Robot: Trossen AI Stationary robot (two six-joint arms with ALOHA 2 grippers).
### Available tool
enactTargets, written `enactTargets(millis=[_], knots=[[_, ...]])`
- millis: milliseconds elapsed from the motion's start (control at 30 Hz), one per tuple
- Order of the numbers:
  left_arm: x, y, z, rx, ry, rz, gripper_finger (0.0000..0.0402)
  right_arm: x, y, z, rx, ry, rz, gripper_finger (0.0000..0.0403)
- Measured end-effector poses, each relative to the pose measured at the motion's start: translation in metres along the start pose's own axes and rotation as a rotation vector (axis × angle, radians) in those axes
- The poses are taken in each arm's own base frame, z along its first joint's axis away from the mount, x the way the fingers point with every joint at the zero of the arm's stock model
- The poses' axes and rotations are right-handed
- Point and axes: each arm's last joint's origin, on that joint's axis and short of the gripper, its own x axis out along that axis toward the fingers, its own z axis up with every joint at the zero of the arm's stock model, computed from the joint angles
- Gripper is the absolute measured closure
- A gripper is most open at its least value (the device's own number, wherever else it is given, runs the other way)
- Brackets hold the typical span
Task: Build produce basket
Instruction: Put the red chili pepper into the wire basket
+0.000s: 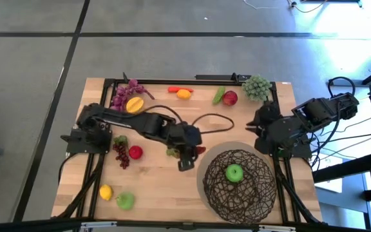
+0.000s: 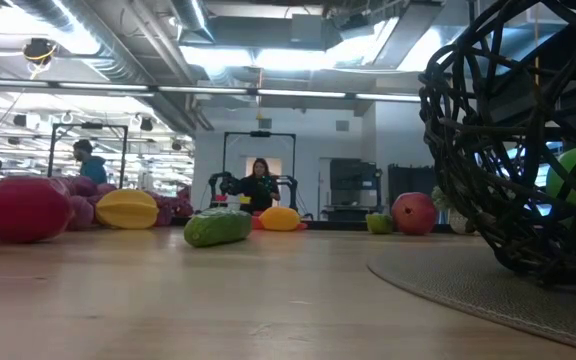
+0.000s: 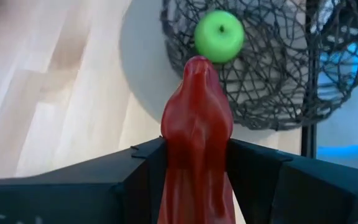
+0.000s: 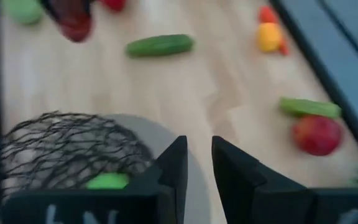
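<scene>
The basket (image 1: 212,193), a wide bowl of dark woven twigs, stands on a grey round mat at the table's near right, with a green apple (image 1: 234,173) inside it. My left gripper (image 1: 190,154) hangs just left of the basket, shut on a dark red chili (image 3: 197,99) whose tip points at the basket (image 3: 278,93). My right gripper (image 4: 199,149) waits above the table's right edge (image 1: 261,125), its fingers a narrow gap apart with nothing between them. The rest of the produce lies scattered on the table. My left gripper pinches the chili's two sides (image 3: 170,152) between its two fingers. The fingers slant down from the table's left toward the basket and lie along the chili. The chili's tip (image 3: 197,65) sticks out ahead of the fingers, lifted clear of the table.
A cucumber (image 4: 160,45) lies under the left arm. A red apple (image 1: 135,153) and red grapes (image 1: 121,156) lie at mid left, a lemon (image 1: 105,192) and a green apple (image 1: 126,200) at the near left. Purple grapes (image 1: 124,93), green grapes (image 1: 256,87) and another red apple (image 1: 230,98) line the far edge.
</scene>
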Motion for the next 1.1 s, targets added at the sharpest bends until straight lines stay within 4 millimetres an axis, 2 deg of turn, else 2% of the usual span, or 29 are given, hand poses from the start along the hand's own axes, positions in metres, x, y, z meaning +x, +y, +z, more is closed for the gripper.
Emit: enactTargets(millis=[167, 367, 533, 800, 1100], knots=[[0.016, -0.002, 0.009, 0.025, -0.005, -0.004, 0.0274, 0.004, 0.007, 0.002, -0.082, 0.034, 0.097, 0.0329], [0.014, 0.009, 0.020, 0.002, -0.036, 0.010, 0.0274, 0.013, 0.013, 0.007, -0.131, 0.054, 0.123, 0.0322], [0.015, 0.017, 0.024, -0.015, -0.043, 0.023, 0.0274, 0.028, 0.024, 0.014, -0.226, 0.055, 0.120, 0.0289], [0.015, 0.022, 0.025, -0.026, -0.037, 0.005, 0.0274, 0.058, 0.049, 0.026, -0.574, 0.013, 0.113, 0.0233], [0.015, 0.022, 0.025, -0.028, -0.033, -0.008, 0.0273, 0.091, 0.069, 0.036, -0.800, -0.014, 0.002, 0.0229]])
